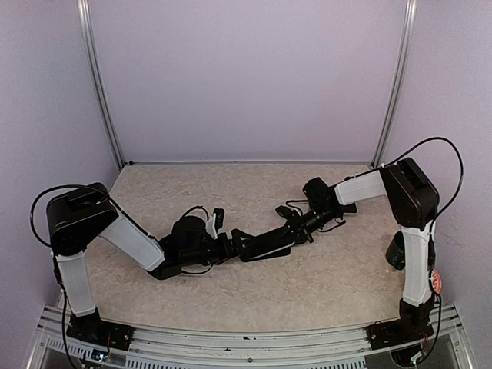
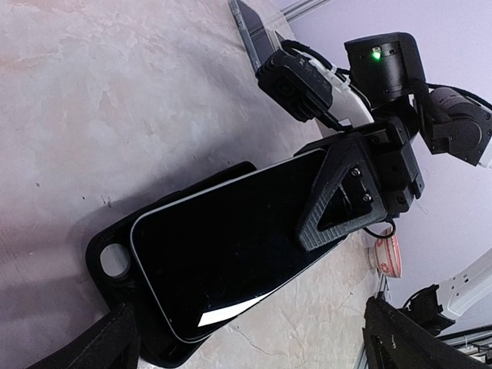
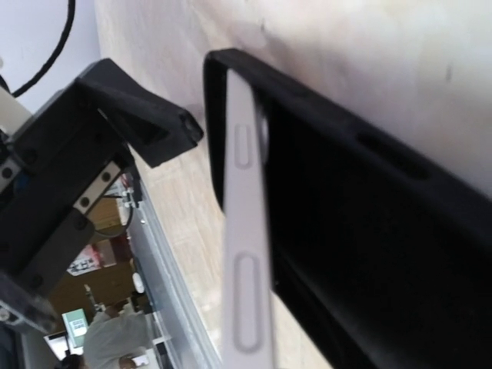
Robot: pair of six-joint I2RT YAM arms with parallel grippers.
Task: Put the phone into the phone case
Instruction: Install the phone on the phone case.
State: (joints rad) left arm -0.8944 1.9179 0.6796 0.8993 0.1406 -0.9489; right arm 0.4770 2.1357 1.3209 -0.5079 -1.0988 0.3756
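Note:
A black phone [image 2: 223, 246] with a thin silver edge lies tilted over a black case [image 2: 96, 246] that has a round camera hole at its near end; no pale grey shell shows. My right gripper [image 2: 338, 207] is shut on the phone's far end, one finger on the screen. My left gripper [image 2: 250, 330] is open, its fingers spread wide either side of the case's near end. From above, the phone [image 1: 265, 242] bridges the left gripper [image 1: 227, 246] and right gripper [image 1: 296, 227]. The right wrist view shows the phone's silver side [image 3: 242, 231] angled above the case [image 3: 369, 231].
A red and white cup [image 2: 384, 257] stands by the right arm's base, also seen from above [image 1: 437, 280]. A dark object [image 1: 396, 254] sits next to the right arm. Metal rails run along the table's near edge [image 1: 246, 338].

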